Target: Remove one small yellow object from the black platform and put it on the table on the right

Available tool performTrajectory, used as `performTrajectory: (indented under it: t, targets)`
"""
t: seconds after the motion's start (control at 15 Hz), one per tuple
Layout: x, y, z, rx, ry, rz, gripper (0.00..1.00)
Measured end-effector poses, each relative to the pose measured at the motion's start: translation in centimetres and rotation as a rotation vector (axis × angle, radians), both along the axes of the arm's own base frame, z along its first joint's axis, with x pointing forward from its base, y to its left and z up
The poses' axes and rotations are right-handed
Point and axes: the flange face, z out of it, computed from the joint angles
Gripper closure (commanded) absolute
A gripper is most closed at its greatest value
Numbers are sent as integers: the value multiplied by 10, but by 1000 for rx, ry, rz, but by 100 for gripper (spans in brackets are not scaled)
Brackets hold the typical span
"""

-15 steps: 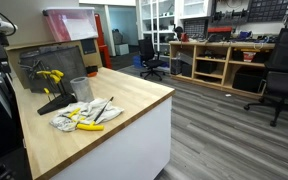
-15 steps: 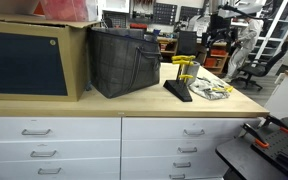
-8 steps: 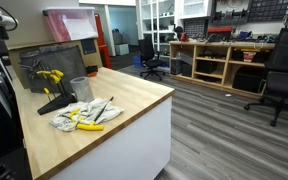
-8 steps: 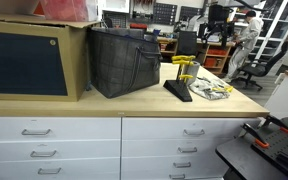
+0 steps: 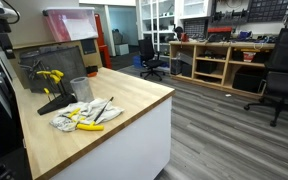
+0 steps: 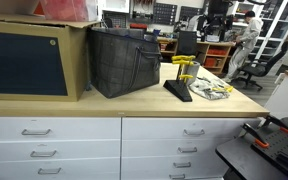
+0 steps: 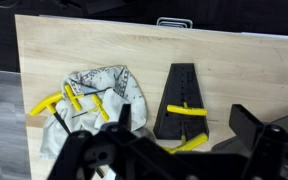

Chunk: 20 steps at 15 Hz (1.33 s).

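The black platform [image 7: 180, 100] lies on the wooden table, wedge-shaped, with three small yellow T-shaped objects on it: one across its middle [image 7: 186, 110] and two at its lower end [image 7: 189, 143]. Both exterior views show the platform [image 5: 52, 102] [image 6: 177, 90] with the yellow objects [image 5: 50, 74] [image 6: 185, 62] sticking up from it. My gripper [image 7: 184, 120] hangs high above the platform, its fingers spread apart and empty. In an exterior view it shows near the top edge [image 6: 219, 8].
A crumpled cloth [image 7: 99, 85] [image 5: 79, 113] with more yellow tools lies next to the platform. A metal cup [image 5: 80, 88] stands beside it. A dark fabric bin [image 6: 124, 62] and a cabinet [image 6: 24, 60] stand behind. The table edge [image 5: 134, 120] is near.
The arm has risen and shifted sideways above the platform. The objects on the table have not moved.
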Motion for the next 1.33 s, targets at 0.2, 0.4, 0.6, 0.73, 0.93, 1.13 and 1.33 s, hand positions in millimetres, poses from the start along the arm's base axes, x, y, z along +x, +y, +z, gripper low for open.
performTrajectory:
  t: [0.2,0.4,0.6,0.73,0.93,1.13,1.33]
  targets:
    - [5,-6,6,8,-10,-5,0]
    - [8,-12,9,18,-9,9,0]
    - [9,-17,8,23,2,36,0]
    - [10,-21,6,24,18,63,0]
    - [11,-25,1,25,36,92,0]
    - [11,-25,0,25,43,110,0]
    - [10,-24,1,27,44,133,0]
